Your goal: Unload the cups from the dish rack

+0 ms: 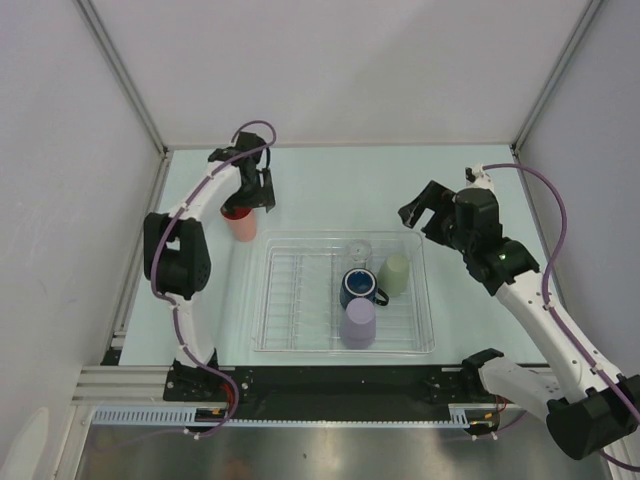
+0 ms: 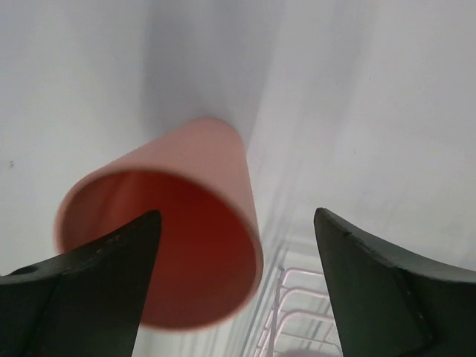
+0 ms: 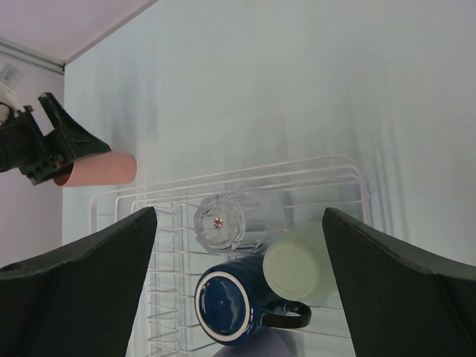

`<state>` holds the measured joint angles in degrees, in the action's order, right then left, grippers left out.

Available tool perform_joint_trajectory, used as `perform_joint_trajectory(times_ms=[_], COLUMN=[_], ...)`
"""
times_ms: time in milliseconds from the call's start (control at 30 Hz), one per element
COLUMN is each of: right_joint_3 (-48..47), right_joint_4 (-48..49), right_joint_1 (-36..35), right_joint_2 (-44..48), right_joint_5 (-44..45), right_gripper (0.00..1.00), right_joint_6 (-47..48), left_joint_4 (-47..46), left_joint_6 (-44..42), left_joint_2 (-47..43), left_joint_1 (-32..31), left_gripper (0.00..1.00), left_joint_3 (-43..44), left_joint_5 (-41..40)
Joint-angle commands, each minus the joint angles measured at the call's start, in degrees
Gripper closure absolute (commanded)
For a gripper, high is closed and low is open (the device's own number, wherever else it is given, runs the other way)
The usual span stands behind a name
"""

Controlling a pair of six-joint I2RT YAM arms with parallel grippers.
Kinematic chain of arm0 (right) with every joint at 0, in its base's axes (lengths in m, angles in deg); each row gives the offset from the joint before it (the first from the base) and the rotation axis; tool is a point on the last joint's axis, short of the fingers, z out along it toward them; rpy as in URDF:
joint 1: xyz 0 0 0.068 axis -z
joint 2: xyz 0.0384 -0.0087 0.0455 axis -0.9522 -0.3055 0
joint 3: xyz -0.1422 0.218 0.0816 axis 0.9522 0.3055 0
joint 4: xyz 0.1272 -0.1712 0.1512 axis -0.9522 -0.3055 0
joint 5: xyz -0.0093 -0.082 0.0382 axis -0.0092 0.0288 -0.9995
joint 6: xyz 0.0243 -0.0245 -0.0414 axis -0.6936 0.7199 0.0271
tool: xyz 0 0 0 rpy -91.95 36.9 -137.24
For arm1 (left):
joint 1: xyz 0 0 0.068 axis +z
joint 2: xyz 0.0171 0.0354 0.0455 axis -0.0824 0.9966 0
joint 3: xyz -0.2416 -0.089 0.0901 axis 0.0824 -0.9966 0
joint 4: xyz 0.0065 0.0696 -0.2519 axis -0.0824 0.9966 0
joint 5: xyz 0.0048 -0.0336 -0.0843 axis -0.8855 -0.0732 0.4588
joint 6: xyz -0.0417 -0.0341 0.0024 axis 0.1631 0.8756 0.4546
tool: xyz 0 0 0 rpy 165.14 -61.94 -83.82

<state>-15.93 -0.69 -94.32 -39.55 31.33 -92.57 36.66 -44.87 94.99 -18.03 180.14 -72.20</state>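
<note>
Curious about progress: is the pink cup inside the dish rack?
No, the pink cup sits outside the dish rack, to its left.

Lab test cell: white panel walls (image 1: 350, 70) around a pale table (image 1: 330, 190).

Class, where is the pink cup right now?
Top view: the pink cup is just outside the rack, at its far-left corner, under the left claw.

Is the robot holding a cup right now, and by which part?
Nothing is held. The left tool stands wide open above the salmon-pink cup, not pinching it; the right tool is open and empty.
</note>
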Motion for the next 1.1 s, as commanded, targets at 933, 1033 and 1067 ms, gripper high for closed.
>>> perform_joint_trajectory(times_ms=[933, 1033, 1067], right_joint_3=[-14.1, -17.2, -17.9], right_joint_4=[-40.0, -43.7, -44.6], right_joint_1=[-45.6, -47.9, -48.4], right_joint_2=[-2.2, -5.6, -7.0], right_joint_5=[47.9, 49.0, 49.5], right_gripper=[0.00, 0.00, 0.00], right_joint_6=[-17.4, -19.0, -19.5], left_joint_4=[-16.8, -17.5, -17.8], left_joint_6=[1.6, 1.8, 1.8], left_joint_2=[-41.5, -40.9, -40.8], left_joint_1=[-33.2, -34.2, -34.5], left_gripper=[0.07, 0.07, 0.07], left_joint_3=[-13.6, -13.8, -13.9], left_joint_5=[-24.0, -24.0, -24.3])
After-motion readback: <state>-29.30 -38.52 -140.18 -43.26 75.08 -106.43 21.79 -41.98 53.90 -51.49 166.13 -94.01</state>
